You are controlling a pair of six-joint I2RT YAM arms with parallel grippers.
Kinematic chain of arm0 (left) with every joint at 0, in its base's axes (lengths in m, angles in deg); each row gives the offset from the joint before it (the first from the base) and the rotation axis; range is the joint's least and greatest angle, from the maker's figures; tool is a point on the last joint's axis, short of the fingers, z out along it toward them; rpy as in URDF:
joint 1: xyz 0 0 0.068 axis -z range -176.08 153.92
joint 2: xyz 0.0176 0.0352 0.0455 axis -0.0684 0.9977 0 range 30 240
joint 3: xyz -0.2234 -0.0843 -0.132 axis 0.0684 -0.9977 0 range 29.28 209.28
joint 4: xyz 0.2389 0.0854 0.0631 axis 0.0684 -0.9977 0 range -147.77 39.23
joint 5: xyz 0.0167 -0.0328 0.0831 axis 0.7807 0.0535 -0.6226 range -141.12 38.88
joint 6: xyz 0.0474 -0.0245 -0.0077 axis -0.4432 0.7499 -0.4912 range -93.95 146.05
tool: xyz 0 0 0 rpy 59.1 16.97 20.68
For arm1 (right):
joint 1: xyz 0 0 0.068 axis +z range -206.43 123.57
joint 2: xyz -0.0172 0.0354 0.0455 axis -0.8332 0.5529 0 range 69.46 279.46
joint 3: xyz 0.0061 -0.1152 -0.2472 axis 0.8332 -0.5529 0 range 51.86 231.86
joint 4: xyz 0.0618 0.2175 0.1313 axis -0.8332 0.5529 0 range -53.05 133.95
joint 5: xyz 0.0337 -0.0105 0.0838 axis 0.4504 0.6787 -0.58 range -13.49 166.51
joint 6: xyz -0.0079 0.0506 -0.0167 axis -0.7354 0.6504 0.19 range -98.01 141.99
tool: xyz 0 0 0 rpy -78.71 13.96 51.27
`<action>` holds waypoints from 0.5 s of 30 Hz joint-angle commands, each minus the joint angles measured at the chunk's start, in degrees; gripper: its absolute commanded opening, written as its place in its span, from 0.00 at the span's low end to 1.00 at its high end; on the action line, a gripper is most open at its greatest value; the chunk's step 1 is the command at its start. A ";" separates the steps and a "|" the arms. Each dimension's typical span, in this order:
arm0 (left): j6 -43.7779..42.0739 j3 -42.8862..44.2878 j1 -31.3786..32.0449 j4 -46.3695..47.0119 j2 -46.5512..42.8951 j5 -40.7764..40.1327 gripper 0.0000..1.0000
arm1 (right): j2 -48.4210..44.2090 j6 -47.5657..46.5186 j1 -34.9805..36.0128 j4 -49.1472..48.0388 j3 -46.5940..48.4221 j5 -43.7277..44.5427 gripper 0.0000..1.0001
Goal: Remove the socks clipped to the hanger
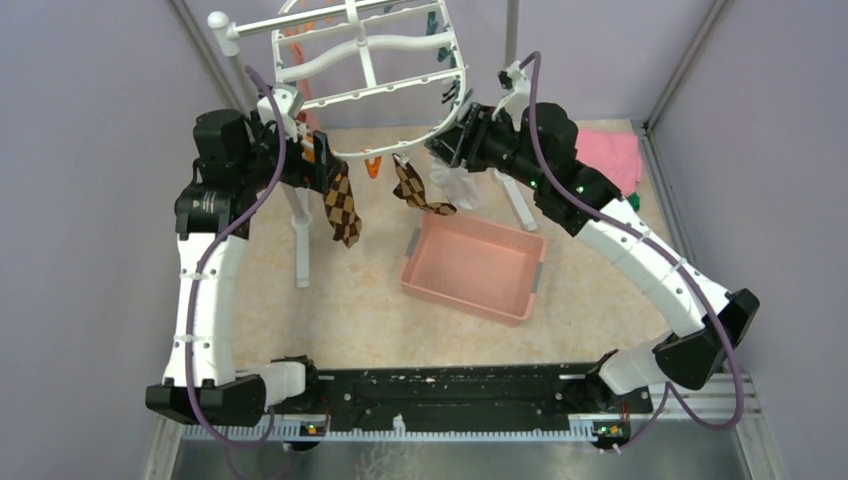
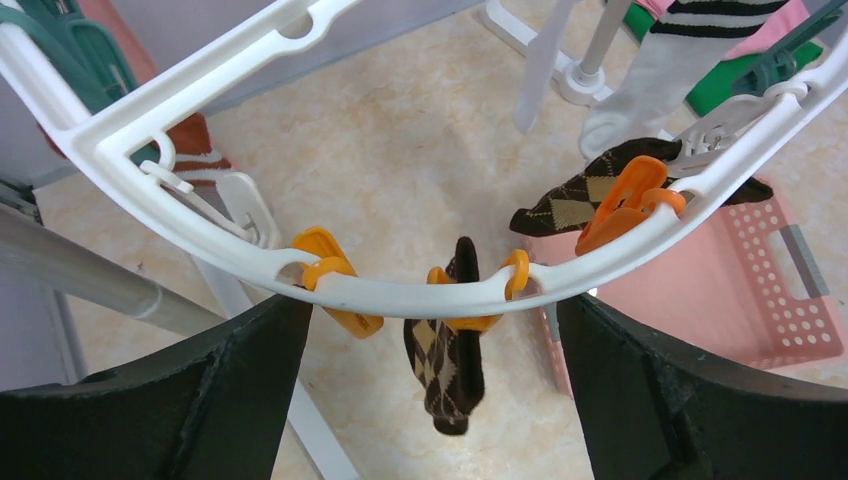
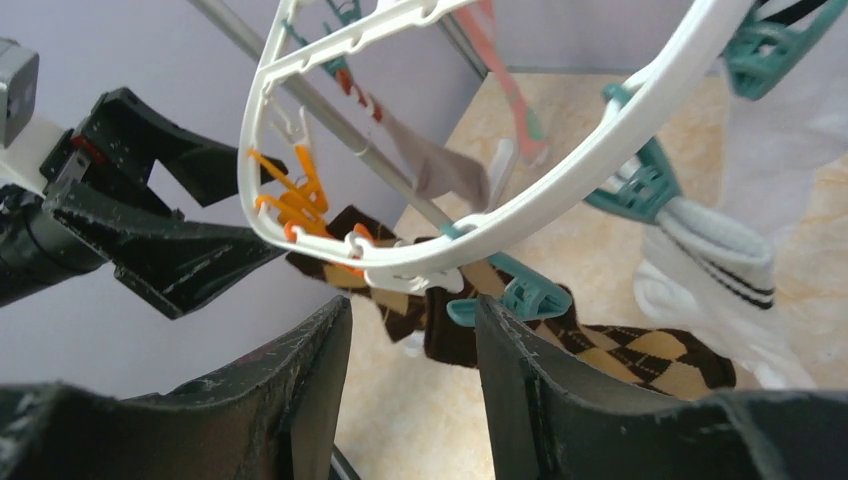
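Note:
The white oval hanger [image 1: 370, 60] hangs from a stand at the back. A brown diamond sock [image 2: 445, 365] dangles from an orange clip [image 2: 480, 300] on the hanger's rim [image 2: 400, 295]. My left gripper [image 2: 430, 400] is open, one finger on each side of that sock, just under the rim. A second diamond sock [image 3: 640, 350] and a white striped sock [image 3: 710, 270] hang near teal clips. My right gripper [image 3: 415, 340] is open just below the rim [image 3: 560, 190], a teal clip [image 3: 520, 295] at its right fingertip, nothing between its fingers.
A pink basket [image 1: 475, 265] sits on the table below the hanger. The stand's white pole [image 1: 300, 230] runs down beside my left arm. A folded pink cloth [image 1: 610, 155] lies at the back right. More socks hang on the hanger's far side [image 3: 440, 165].

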 commanded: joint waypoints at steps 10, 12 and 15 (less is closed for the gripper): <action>-1.85 8.10 -0.15 -3.65 0.87 -20.27 0.92 | 4.54 -1.68 5.84 -0.01 6.56 -1.30 0.49; -2.05 8.22 -0.26 -4.95 1.46 -21.96 0.92 | 4.62 -2.01 5.82 0.27 6.33 -1.15 0.49; -2.58 6.80 -0.26 -5.13 1.32 -23.83 0.91 | 4.66 -2.81 5.82 0.64 6.35 -1.01 0.49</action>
